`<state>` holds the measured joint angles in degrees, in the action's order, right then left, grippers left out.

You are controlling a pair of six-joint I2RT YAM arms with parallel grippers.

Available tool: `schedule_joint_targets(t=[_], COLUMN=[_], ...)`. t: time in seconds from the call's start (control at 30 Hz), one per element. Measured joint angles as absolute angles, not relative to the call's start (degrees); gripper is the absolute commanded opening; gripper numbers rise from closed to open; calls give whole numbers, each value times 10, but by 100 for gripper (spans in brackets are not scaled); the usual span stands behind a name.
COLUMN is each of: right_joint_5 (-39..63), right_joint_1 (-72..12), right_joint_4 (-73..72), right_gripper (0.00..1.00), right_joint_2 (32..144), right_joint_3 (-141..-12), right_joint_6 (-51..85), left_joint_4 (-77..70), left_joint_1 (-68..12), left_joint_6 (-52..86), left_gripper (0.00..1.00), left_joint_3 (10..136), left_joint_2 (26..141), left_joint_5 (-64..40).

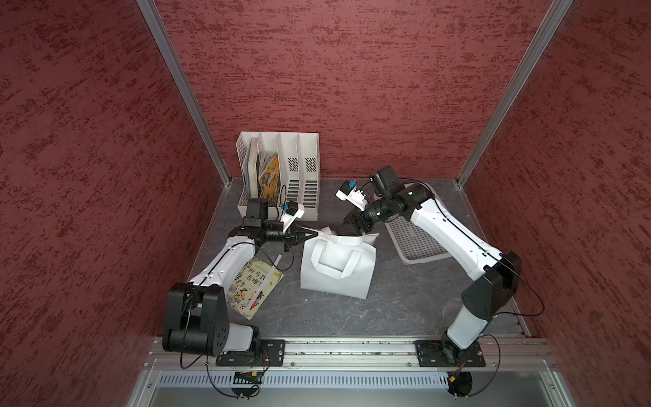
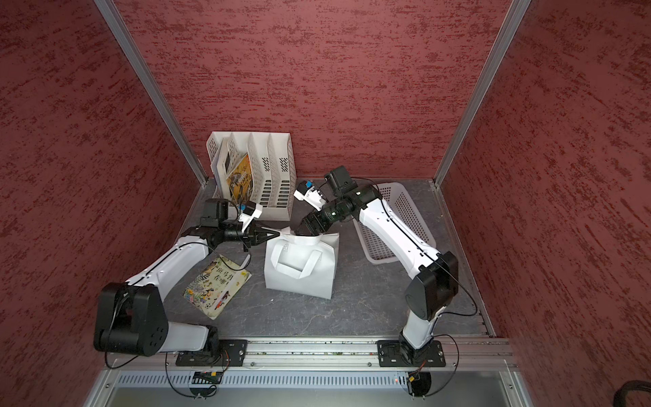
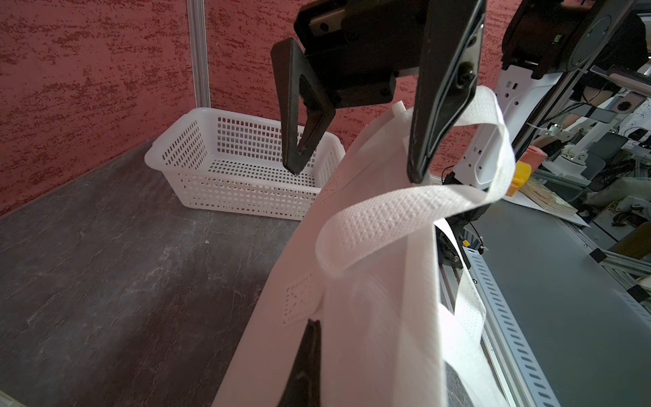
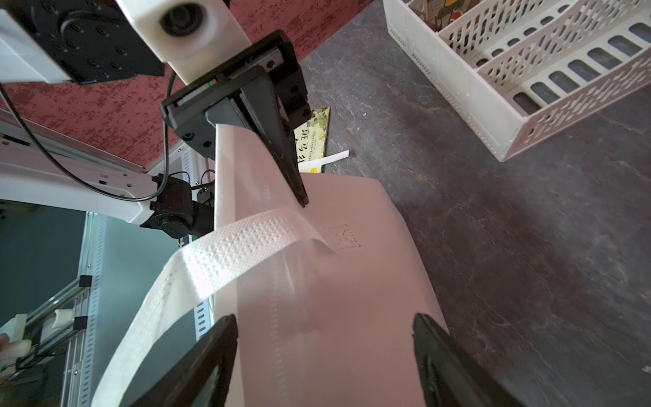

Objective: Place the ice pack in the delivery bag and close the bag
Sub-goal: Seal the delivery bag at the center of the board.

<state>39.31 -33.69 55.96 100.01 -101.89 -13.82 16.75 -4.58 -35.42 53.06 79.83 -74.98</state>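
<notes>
While the left jaws pinch the rim of the delivery bag (image 1: 336,275) on the surface (image 1: 405,310) and the right jaws hang spread at its mouth, no ice pack shows; a sideways tug could topple the bag.

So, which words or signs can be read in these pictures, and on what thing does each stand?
"斑马": start of the title on the picture book; the rest is hidden or unclear.
Cover of the yellow book in the file rack: too small to read.
No print shows on the delivery bag.
</notes>
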Motion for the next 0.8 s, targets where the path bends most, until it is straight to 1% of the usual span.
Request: schedule_joint_targets(t=[0.1,0.23,0.37,0.57,0.73,0.8], right_joint_5=[368,345,313,305,307,310], right_joint_1=[-356,-368,-370,-370,-377,-381], right_joint_4=[572,576,581,581,583,584], right_gripper=[78,72,72,76,85,86], right_joint_2=[1021,1033,1043,1050,1055,1058], right_joint_3=[-1045,-1046,-1056,-1067,-1073,-1073], right_joint_6=[-151,-156,-154,-155,-167,-171], left_joint_4=[168,170,171,174,184,187], left_joint_1=[-45,-45,-44,-41,-41,-41], left_joint_6=[-354,-354,-354,-354,-354,-354], left_gripper=[0,0,0,0,0,0], left_joint_3=[531,531,531,531,531,531], left_joint_2=[798,798,798,799,799,799], left_joint_5=[-750,-750,-749,-750,-752,-752])
